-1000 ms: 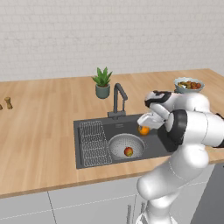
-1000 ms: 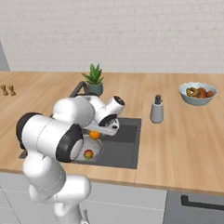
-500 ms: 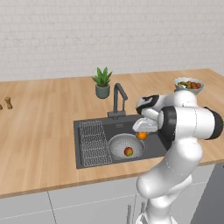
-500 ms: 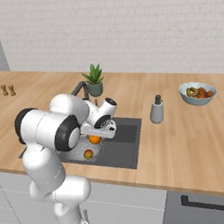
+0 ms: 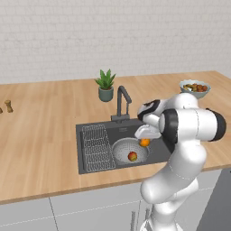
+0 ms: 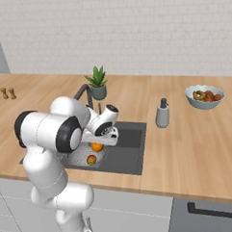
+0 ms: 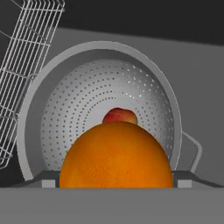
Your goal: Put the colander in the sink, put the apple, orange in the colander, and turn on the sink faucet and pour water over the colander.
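Note:
The silvery perforated colander [image 5: 122, 151] sits in the dark sink [image 5: 85, 130], right of the wire rack. The red apple [image 5: 132, 156] lies in the colander's bottom. My gripper [image 5: 145, 140] is shut on the orange [image 5: 145, 142] and holds it just above the colander's right rim. In the hand view the orange [image 7: 116, 155] fills the foreground between the fingers, with the apple [image 7: 120, 116] and the colander [image 7: 87, 96] beyond it. The dark sink faucet [image 5: 121, 97] stands behind the basin, and no water runs from it.
A wire grid rack [image 5: 96, 144] fills the sink's left part. A potted plant [image 5: 106, 85] stands behind the faucet. On the counter to the right are a grey soap dispenser [image 6: 161, 114] and a fruit bowl [image 6: 204, 95]. Small shakers [image 5: 8, 106] stand far left.
My gripper has come down a little with the orange, closer over the colander. The apple and the colander have stayed put.

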